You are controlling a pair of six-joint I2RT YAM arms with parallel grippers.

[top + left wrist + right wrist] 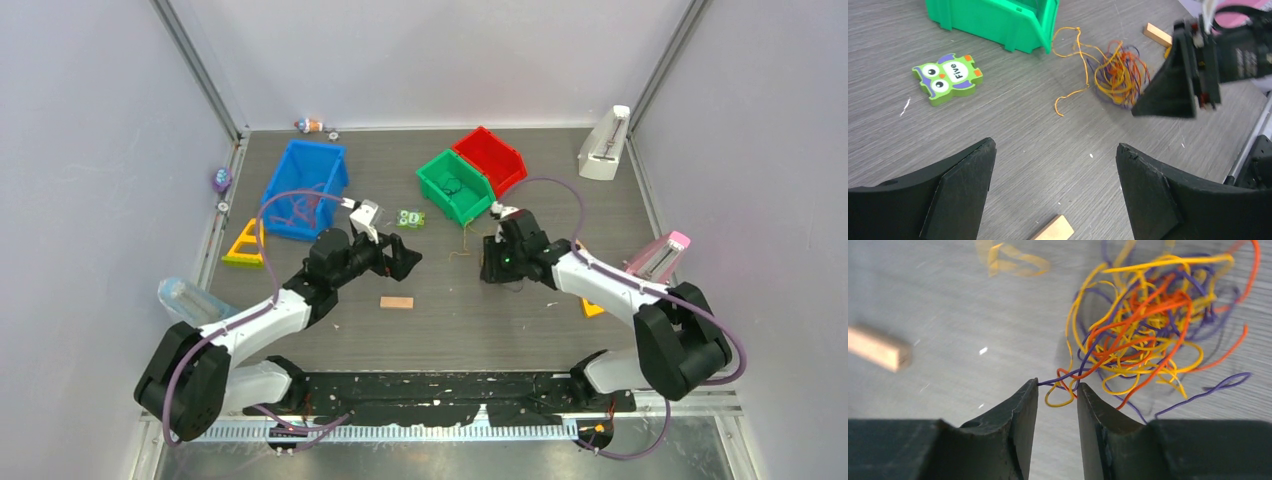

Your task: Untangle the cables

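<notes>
Cables (1118, 70): one tangled heap of orange, yellow and purple strands at mid worktop, on the near side of the green bin (455, 185); a loose orange strand trails up to the bin's corner.
Right claw (1057, 386): down at the heap's edge, jaws a narrow gap apart; a purple strand and a yellow loop cross the gap at the tips, not visibly pinched.
Left claw (1055, 150): jaws spread wide, nothing between them, above bare worktop (1013, 130) left of the heap, well apart from it.
Far edge: red bin (490, 158) touching the green one; blue bin (305, 185) toward the far left corner.
Open room: bare strip between the two claws; a wooden block (396, 302) lies toward the near edge, and the owl piece (948, 77) sits just left of the green bin.
Top view only: bins, both arms, worktop edges; the heap is mostly hidden under the right claw.
Left wrist only: whole heap outline plus the trailing strand, right claw at its right side.
Right wrist only: single strand colours at the tips; the block is blurred at left.
</notes>
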